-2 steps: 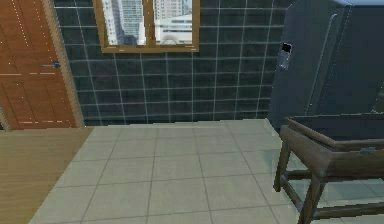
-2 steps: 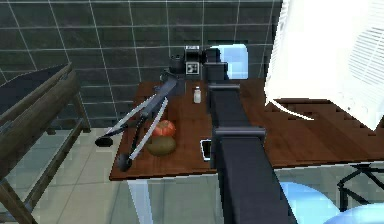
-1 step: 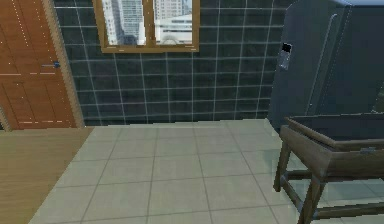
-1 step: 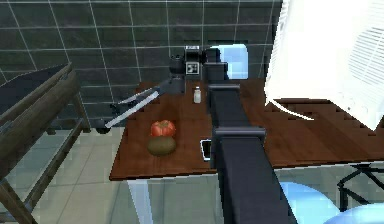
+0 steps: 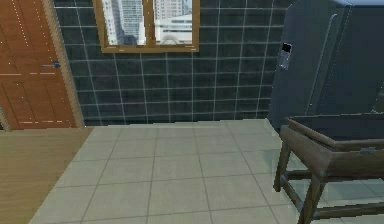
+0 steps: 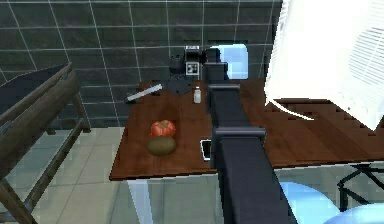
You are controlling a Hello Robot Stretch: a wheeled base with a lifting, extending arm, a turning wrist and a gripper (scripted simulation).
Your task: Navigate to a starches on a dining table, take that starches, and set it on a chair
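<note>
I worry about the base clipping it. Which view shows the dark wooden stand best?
The forward view: the stand shows its dark top, front rail and legs. The arm side view shows one end at its left edge.

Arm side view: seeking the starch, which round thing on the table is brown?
The olive-brown lump, nearer the table's near edge; the round thing beyond it is red.

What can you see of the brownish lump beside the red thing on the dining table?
The lump is a smooth olive-brown oval, potato-like, lying flat on the brown wooden table near its nearer edge. A red round thing sits just beyond it; whether they touch cannot be told. A small dark flat thing lies to its right in the arm side view, apart from it, and the arm passes farther right.
</note>
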